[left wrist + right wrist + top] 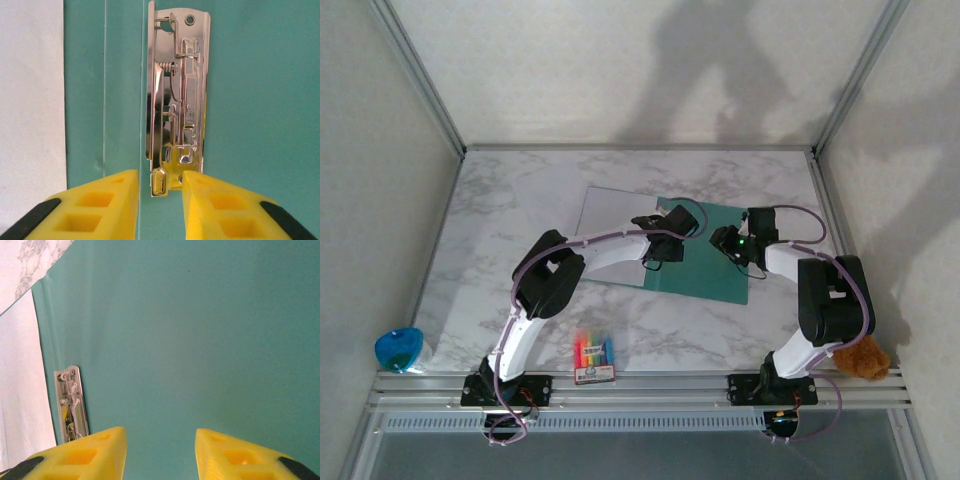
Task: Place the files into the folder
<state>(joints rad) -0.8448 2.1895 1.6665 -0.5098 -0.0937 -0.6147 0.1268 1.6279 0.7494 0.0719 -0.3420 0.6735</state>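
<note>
The teal folder (715,268) lies open and flat near the middle of the marble table (510,220). A pale sheet of the files (615,215) lies just left of its spine; I cannot tell whether a folder panel sits under that sheet. Both arms reach in over the folder.

The left gripper (160,176) is set narrow. Its yellow fingers (115,200) stand to either side of the near end of the chrome spring clip (177,95) fixed beside the fold. It looks poised there rather than squeezing, and it holds nothing. The right gripper (160,432) is spread wider over the bare right-hand panel, also empty.

I take the step in hand to be working that clip so a sheet can go under it. To do it well, the left fingers should catch the small lever tab (159,184) at the clip's end squarely, not the base plate. They should then move it gently along the hinge's own swing, since the thin folder will likely want to slide or rise with it. The right gripper would do best pressing flat on the open panel to pin the folder down. The sheet's edge lies near the fold, so the fingers should keep off it to avoid creasing it.
</note>
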